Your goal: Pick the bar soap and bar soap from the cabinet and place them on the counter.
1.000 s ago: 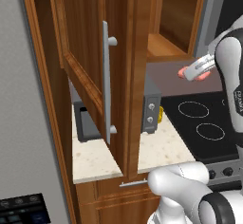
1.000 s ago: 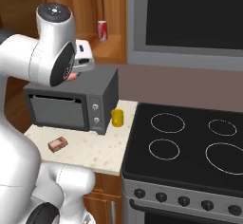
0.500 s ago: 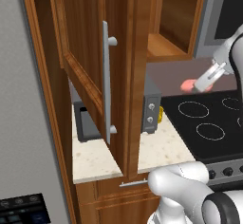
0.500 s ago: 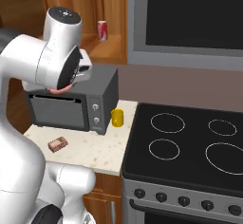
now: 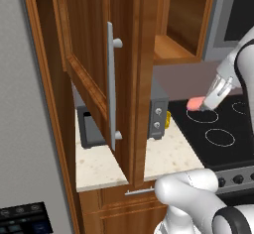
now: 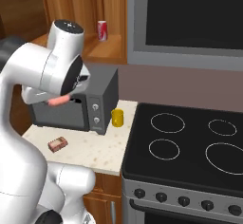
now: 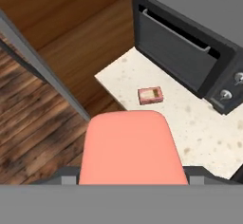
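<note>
The bar soap (image 7: 129, 147) is plain salmon-pink; a second bar (image 7: 150, 95) is pink with a paler face. The counter (image 6: 99, 149) is beige, brown-speckled. The cabinet (image 5: 87, 54) is reddish-brown woodgrain, the microwave (image 6: 76, 104) dark grey.

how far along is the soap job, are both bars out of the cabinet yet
Done: one small pinkish bar already lies on the counter in front of the microwave, and the cabinet door stands open. In hand: the gripper holds a salmon-pink bar soap in the air, above the counter in the hand view. Left: lower it and set it on the counter.
</note>
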